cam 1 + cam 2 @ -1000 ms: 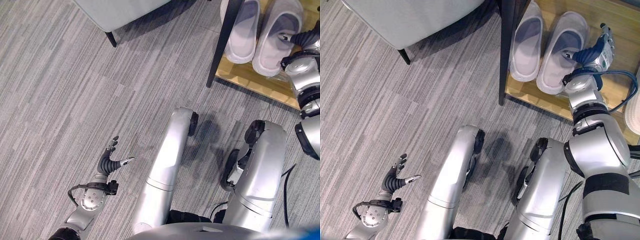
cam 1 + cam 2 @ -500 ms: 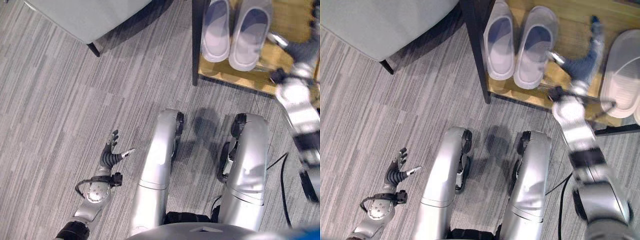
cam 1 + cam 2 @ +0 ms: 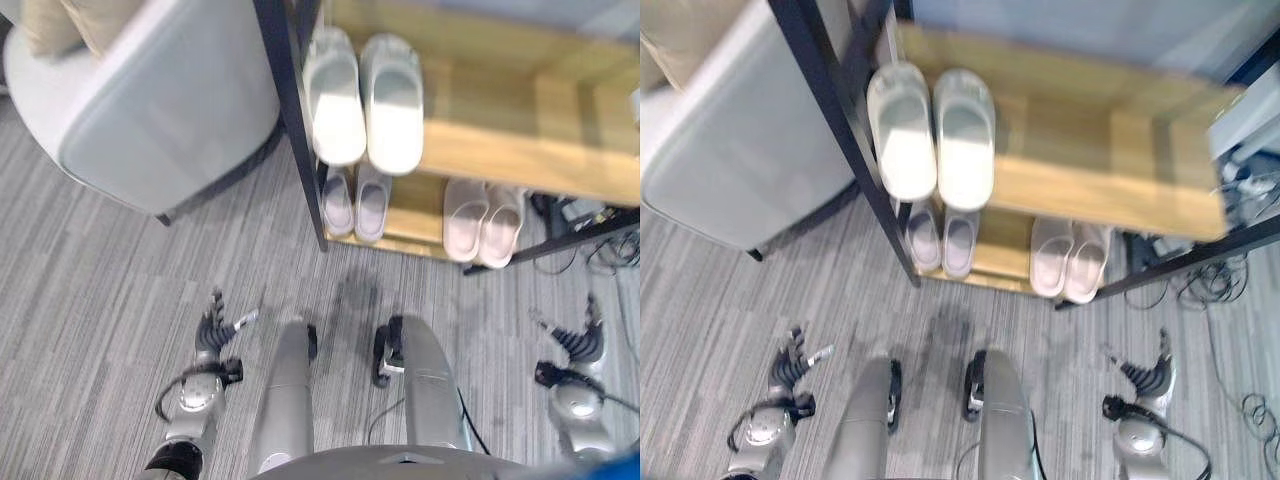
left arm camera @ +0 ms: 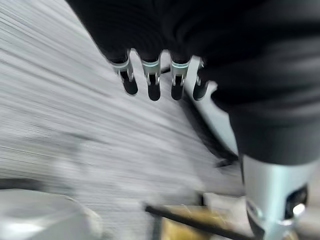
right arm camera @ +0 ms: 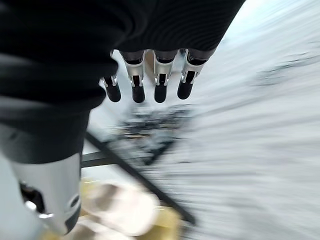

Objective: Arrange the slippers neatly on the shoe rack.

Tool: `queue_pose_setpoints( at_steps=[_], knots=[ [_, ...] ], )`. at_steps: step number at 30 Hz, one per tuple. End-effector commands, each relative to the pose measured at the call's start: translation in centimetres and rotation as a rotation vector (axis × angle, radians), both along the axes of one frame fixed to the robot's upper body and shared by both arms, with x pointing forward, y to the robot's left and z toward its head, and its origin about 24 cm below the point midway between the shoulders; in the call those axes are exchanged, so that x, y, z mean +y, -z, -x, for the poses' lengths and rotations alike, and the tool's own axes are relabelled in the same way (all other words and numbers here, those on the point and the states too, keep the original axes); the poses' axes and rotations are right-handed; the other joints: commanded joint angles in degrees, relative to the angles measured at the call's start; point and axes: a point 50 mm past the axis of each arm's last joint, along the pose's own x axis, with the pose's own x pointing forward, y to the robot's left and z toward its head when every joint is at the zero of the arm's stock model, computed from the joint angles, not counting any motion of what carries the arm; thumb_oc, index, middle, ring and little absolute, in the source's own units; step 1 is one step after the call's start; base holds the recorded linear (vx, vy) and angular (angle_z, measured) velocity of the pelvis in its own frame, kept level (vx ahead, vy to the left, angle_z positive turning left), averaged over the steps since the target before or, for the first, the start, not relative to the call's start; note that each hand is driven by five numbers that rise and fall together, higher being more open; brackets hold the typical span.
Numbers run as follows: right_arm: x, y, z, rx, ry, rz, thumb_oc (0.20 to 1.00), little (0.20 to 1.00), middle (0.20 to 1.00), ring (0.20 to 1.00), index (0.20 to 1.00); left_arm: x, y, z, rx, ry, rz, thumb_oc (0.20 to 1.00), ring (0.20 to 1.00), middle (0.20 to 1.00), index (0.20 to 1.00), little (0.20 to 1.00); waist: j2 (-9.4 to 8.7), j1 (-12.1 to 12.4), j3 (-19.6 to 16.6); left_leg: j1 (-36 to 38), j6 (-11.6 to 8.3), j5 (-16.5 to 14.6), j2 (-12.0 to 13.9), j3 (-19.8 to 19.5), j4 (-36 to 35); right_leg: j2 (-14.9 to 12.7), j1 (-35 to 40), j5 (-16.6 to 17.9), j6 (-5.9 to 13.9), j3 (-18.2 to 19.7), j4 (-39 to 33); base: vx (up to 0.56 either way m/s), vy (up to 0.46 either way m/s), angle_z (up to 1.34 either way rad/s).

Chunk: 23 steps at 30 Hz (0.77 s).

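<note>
A wooden shoe rack [image 3: 500, 150] with black posts stands ahead. A white pair of slippers [image 3: 362, 100] sits side by side on its top shelf at the left. On the lower shelf are a small pale lilac pair [image 3: 355, 200] at the left and a pinkish pair [image 3: 483, 220] to the right. My left hand [image 3: 213, 325] hangs low over the carpet at the left, fingers straight and empty. My right hand [image 3: 578, 338] hangs low at the right, open and empty too. Both are well away from the rack.
A grey upholstered chair [image 3: 150, 120] stands left of the rack, close to its black post [image 3: 290, 110]. Loose cables [image 3: 1220, 290] lie on the carpet at the rack's right end. Grey striped carpet [image 3: 90, 300] covers the floor.
The camera has pulled back and up, bringing the rack's top shelf into view. My right hand has left the lower shelf beside the lilac pair and dropped low at the right.
</note>
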Motion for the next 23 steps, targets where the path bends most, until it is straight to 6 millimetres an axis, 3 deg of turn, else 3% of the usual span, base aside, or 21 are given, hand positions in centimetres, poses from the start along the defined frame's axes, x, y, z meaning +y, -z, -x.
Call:
queue_pose_setpoints(
  at_steps=[1, 2, 3, 4, 5, 6, 8, 10, 13, 18, 23],
  knots=[
    [0.8, 1.0, -0.8, 0.016, 0.013, -0.115, 1.000, 1.000, 1.000, 1.000, 1.000, -0.9, 1.4, 1.5, 0.133, 0.064, -0.031, 1.000, 1.000, 1.000, 1.000, 1.000, -0.68, 2.5, 3.6, 4.8, 1.08, 8.8, 0.6, -2.8, -6.9, -1.7, 9.1, 3.4, 3.24, 0.2, -4.5, 0.19, -0.039, 0.27],
    [1.4, 2.2, 0.5, 0.082, 0.031, -0.166, 1.000, 1.000, 1.000, 1.000, 1.000, -1.2, 2.2, 2.6, 0.203, 0.066, -0.014, 1.000, 1.000, 1.000, 1.000, 1.000, -0.90, 2.5, 2.4, 9.2, 1.08, 10.8, 0.4, -2.6, -13.2, -1.5, 13.8, 6.0, 3.57, -0.8, -9.5, 0.12, -0.003, 0.16],
    [1.4, 2.2, 0.4, 0.082, 0.031, -0.166, 1.000, 1.000, 1.000, 1.000, 1.000, -1.2, 2.2, 2.6, 0.203, 0.066, -0.014, 1.000, 1.000, 1.000, 1.000, 1.000, -0.89, 2.5, 2.7, 9.7, 1.08, 10.9, 0.4, -2.7, -13.5, -1.5, 14.3, 6.1, 3.57, -0.8, -9.8, 0.24, -0.045, 0.42],
    [2.1, 4.8, 5.4, 0.314, 0.081, -0.260, 1.000, 1.000, 1.000, 1.000, 1.000, -1.7, 3.7, 5.8, 0.370, 0.045, 0.039, 1.000, 1.000, 1.000, 1.000, 1.000, -0.84, 3.1, -0.2, 23.0, 0.46, 15.5, -0.2, -2.4, -28.9, -0.5, 28.6, 11.5, 5.52, -2.9, -24.9, 0.23, -0.041, 0.49],
    [2.1, 4.8, 5.4, 0.314, 0.081, -0.260, 1.000, 1.000, 1.000, 1.000, 1.000, -1.7, 3.7, 5.7, 0.370, 0.045, 0.039, 1.000, 1.000, 1.000, 1.000, 1.000, -0.83, 2.9, -0.2, 23.1, 0.46, 15.7, -0.2, -2.5, -29.2, -0.5, 28.7, 11.7, 5.52, -3.0, -25.2, 0.31, -0.067, 0.48],
    [2.3, 5.7, 8.4, 0.482, 0.047, -0.271, 1.000, 1.000, 1.000, 1.000, 1.000, -2.2, 4.4, 7.6, 0.464, 0.061, 0.058, 1.000, 1.000, 1.000, 1.000, 1.000, -0.31, 3.1, -2.8, 30.9, -0.23, 19.6, 0.1, -1.8, -39.5, 0.4, 35.2, 15.1, 6.73, -3.8, -34.0, 0.11, -0.034, 0.17],
    [2.4, 5.9, 9.1, 0.514, 0.045, -0.281, 1.000, 1.000, 1.000, 1.000, 1.000, -2.4, 4.5, 7.9, 0.484, 0.070, 0.060, 1.000, 1.000, 1.000, 1.000, 1.000, -0.02, 3.1, -3.4, 34.1, -0.48, 21.1, 0.3, -1.6, -43.5, 0.8, 37.6, 16.4, 7.07, -3.7, -37.5, 0.09, -0.029, -0.02],
    [3.4, 6.6, 12.9, 0.633, 0.088, -0.357, 1.000, 1.000, 1.000, 1.000, 1.000, -3.4, 4.8, 8.2, 0.509, 0.099, 0.083, 1.000, 1.000, 1.000, 1.000, 1.000, 0.97, 2.6, -7.1, 42.5, -0.99, 24.9, 1.7, -0.6, -55.8, 2.2, 45.3, 20.3, 8.35, -2.9, -49.4, 0.08, -0.055, -0.08],
    [3.8, 6.7, 12.7, 0.637, 0.069, -0.374, 1.000, 1.000, 1.000, 1.000, 1.000, -4.0, 4.9, 7.5, 0.503, 0.129, 0.101, 1.000, 1.000, 1.000, 1.000, 1.000, 1.55, 2.1, -8.1, 44.4, -1.57, 26.4, 2.3, 0.1, -58.8, 2.6, 47.5, 21.4, 8.59, -2.6, -52.8, 0.00, -0.039, -0.21],
    [3.4, 6.6, 12.0, 0.665, -0.012, -0.348, 1.000, 1.000, 1.000, 1.000, 1.000, -5.2, 4.9, 6.2, 0.495, 0.231, 0.108, 1.000, 1.000, 1.000, 1.000, 1.000, 1.91, 1.5, -8.9, 45.1, -2.69, 26.3, 2.7, 0.7, -58.8, 3.0, 50.7, 22.9, 8.93, -2.2, -58.0, -0.03, -0.038, -0.14],
    [3.4, 6.6, 11.8, 0.684, -0.062, -0.338, 1.000, 1.000, 1.000, 1.000, 1.000, -5.7, 5.0, 6.3, 0.523, 0.303, 0.097, 1.000, 1.000, 1.000, 1.000, 1.000, 2.26, 1.0, -9.4, 45.9, -3.04, 25.3, 3.0, 2.2, -58.8, 2.6, 51.4, 22.9, 9.49, -1.4, -59.3, -0.01, -0.006, -0.01]
  ],
)
